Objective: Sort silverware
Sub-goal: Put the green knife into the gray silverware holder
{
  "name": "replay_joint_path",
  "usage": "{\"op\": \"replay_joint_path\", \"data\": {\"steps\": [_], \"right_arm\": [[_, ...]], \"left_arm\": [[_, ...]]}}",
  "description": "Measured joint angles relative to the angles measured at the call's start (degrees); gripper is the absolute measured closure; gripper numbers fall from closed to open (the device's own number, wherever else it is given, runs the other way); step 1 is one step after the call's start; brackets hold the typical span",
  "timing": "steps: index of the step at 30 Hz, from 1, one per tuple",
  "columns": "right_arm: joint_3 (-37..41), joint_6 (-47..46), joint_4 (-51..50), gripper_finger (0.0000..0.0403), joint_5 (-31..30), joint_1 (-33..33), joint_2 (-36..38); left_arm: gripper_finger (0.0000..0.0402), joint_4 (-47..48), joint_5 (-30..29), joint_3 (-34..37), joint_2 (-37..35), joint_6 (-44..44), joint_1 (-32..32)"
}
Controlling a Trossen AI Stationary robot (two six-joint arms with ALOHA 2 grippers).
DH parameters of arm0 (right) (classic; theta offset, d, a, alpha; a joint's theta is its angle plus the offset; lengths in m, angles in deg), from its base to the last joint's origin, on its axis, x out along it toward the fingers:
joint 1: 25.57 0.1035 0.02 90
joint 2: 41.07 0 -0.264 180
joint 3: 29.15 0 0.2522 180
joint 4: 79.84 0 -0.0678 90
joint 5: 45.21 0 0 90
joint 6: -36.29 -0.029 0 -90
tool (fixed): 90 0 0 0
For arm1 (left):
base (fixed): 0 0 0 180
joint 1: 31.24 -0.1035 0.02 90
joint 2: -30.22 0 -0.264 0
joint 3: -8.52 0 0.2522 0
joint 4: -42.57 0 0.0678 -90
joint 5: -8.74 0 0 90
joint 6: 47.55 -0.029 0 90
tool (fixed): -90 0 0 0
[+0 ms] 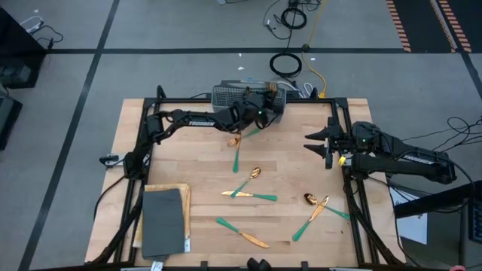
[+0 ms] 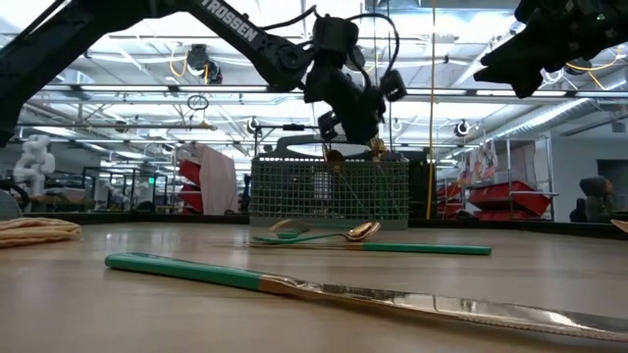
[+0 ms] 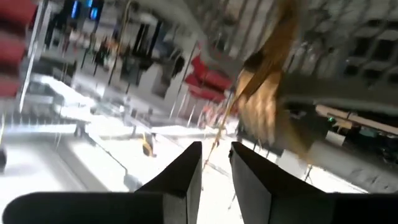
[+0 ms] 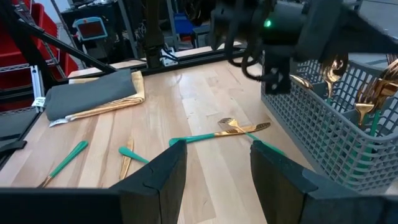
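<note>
Left hand (image 1: 260,113) is raised over the near edge of the grey wire basket (image 1: 233,96) at the far side of the light wooden surface (image 1: 203,162); fingers (image 3: 186,171) nearly together, cannot tell if anything is clamped. Right hand (image 1: 316,143) hovers at the right edge, fingers (image 4: 168,168) apart, empty. Gold-headed, teal-handled silverware: some upright in the basket (image 4: 373,99), a crossed pair (image 1: 238,147) just near of it, more (image 1: 252,184) scattered mid-surface and nearer. Folded grey cloth (image 1: 162,222) near left.

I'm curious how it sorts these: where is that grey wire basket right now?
In the high view the grey wire basket sits at the table's far edge, near the middle, with the left gripper right beside it.
</note>
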Motion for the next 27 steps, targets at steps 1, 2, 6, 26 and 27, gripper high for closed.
{"op": "replay_joint_path", "data": {"steps": [1,2,6,26,27], "right_arm": [[0.0,0.0,0.0,0.0236,0.0,0.0,0.0],[0.0,0.1,0.0,0.0236,0.0,0.0,0.0],[0.0,0.6,-0.1,0.0236,-0.1,0.0,0.0],[0.0,-2.9,0.0,0.0236,1.7,0.5,-3.6],[0.0,-3.5,-0.1,0.0236,2.6,0.8,-4.4]], "left_arm": [[0.031,-2.3,0.0,0.0,0.0,0.1,0.0],[0.031,-5.2,-0.3,0.0,0.0,0.4,0.0],[0.031,-11.4,-2.6,0.0,-2.8,5.2,1.1],[0.0311,70.7,19.0,-0.1,-41.0,133.1,15.2],[0.0311,74.3,23.0,-0.1,-41.0,135.9,16.4]]}}
